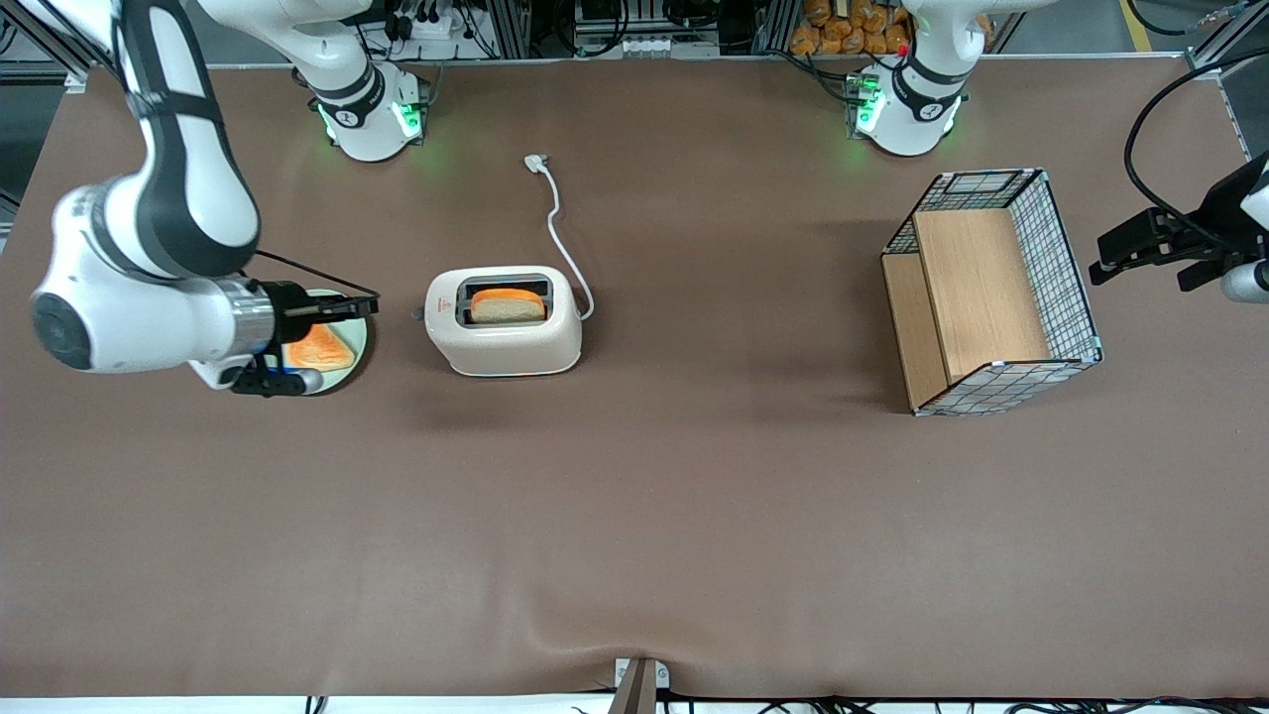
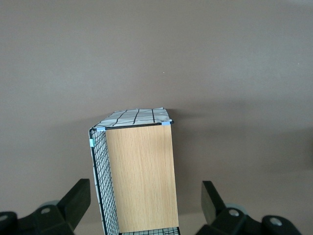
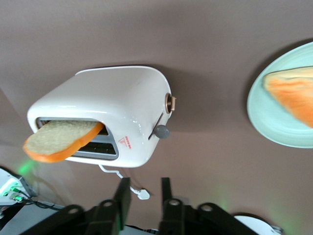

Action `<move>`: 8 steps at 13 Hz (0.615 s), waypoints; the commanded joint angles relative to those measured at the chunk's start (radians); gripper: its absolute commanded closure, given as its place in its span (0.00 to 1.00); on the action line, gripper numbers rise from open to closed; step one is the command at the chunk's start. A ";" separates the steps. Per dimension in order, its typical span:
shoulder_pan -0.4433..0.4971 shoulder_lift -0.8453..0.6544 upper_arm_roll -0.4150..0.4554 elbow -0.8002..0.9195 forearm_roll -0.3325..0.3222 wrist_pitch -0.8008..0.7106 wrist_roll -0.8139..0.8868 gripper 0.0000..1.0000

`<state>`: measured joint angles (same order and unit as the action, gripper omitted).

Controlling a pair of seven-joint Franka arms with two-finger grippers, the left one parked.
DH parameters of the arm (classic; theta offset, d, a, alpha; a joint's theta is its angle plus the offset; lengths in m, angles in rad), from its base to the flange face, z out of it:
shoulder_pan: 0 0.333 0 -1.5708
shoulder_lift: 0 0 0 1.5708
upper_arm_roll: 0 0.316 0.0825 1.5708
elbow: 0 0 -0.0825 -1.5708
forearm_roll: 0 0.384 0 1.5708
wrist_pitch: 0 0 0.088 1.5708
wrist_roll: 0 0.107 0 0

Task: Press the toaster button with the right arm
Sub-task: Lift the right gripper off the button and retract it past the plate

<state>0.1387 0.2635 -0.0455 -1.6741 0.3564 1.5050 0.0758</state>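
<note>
We begin at the working arm's end of the table, where the right arm (image 1: pixel 149 248), glossy white with rounded joints and black segments, reaches in high over a round, pale green plate (image 1: pixel 349 349). A wedge of orange-crusted toast (image 1: pixel 319 349) lies on that plate. The black gripper (image 1: pixel 362 307) hangs above the plate's rim, pointing at the toaster, and a thin black cable runs along it. In the right wrist view we see its two flat black fingers (image 3: pixel 122 196) held a little apart, a narrow gap between them, clamped on nothing.

Next comes the toaster (image 1: pixel 504 322), near the gripper but apart from it. It is cream-white, smooth and shiny, with softly rounded corners and dark slot openings on top. A slice of bread (image 1: pixel 508 304) with an orange-brown crust stands up out of one slot. The toaster button (image 3: pixel 162 131), a small grey rounded tab, sticks out of the narrow end that faces the gripper, beside a small red mark (image 3: pixel 126 142) and a coppery round knob (image 3: pixel 171 103). A white cord (image 1: pixel 561 233) curls away from the toaster across the matte brown tabletop (image 1: pixel 694 516).

Toward the parked arm's end sits a wire mesh basket (image 1: pixel 1066 268) with light wooden panels inside.
</note>
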 commanded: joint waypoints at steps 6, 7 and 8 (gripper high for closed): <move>-0.056 0.013 0.013 0.286 -0.221 -0.124 0.013 0.00; -0.060 0.008 0.012 0.310 -0.223 -0.133 0.015 0.00; -0.067 0.006 0.009 0.336 -0.231 -0.144 0.013 0.00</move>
<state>0.0889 0.2611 -0.0471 -1.4061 0.1599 1.3979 0.0866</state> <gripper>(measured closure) 0.000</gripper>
